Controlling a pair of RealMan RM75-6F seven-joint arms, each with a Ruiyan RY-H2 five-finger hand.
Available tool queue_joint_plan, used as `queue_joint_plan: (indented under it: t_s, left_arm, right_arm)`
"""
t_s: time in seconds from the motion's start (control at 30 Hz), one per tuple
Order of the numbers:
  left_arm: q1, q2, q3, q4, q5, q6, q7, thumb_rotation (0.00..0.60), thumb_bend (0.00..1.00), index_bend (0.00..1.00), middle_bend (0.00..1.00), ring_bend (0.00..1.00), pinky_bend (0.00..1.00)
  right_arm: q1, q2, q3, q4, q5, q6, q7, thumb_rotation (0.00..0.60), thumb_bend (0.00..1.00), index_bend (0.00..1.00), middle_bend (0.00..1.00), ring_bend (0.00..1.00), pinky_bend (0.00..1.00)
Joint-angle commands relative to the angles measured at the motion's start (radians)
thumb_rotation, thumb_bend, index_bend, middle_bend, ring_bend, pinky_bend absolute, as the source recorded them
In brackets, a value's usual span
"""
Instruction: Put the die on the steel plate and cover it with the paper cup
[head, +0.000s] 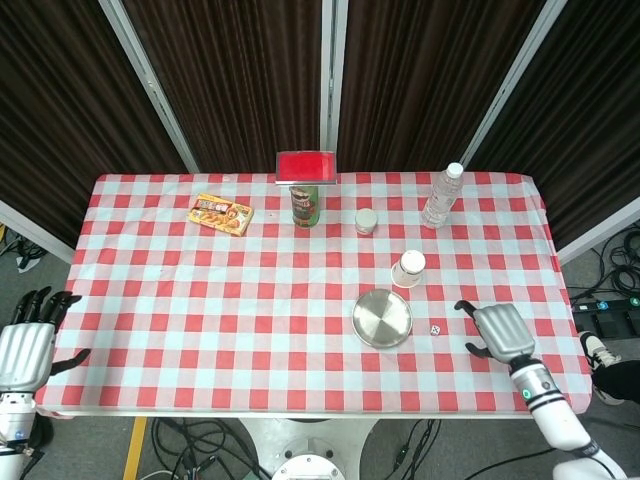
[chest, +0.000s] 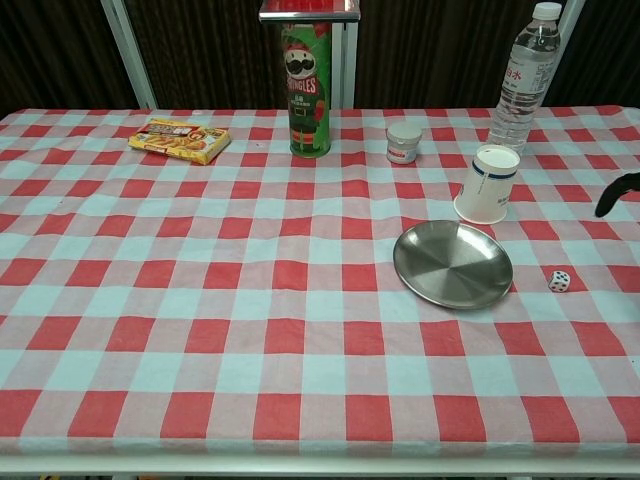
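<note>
A small white die lies on the checked cloth just right of the round steel plate. A white paper cup stands upside down behind the plate. My right hand hovers over the table to the right of the die, fingers spread and holding nothing; only a dark fingertip shows at the chest view's right edge. My left hand stays off the table's left front corner, fingers apart and empty.
Along the back stand a green Pringles can, a small white jar and a water bottle. A yellow snack box lies at the back left. A red box sits on top of the can.
</note>
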Motion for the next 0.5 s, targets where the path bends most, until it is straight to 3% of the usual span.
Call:
queue_joint_plan:
  t_s: [0.03, 0.5]
  left_arm:
    - [0.001, 0.002, 0.001, -0.003, -0.003, -0.002, 0.002, 0.6, 0.0, 0.23, 0.19, 0.1, 0.11]
    - [0.002, 0.004, 0.003, -0.008, -0.007, -0.011, 0.004, 0.6, 0.0, 0.23, 0.19, 0.1, 0.11]
  right_arm:
    - [0.067, -0.073, 0.008, 0.08, 0.051, -0.079, -0.013, 0.6, 0.11, 0.32, 0.85, 0.88, 0.89]
    - [0.118, -0.167, -0.025, 0.19, 0.062, -0.133, 0.037, 0.6, 0.15, 0.42, 0.86, 0.89, 0.89]
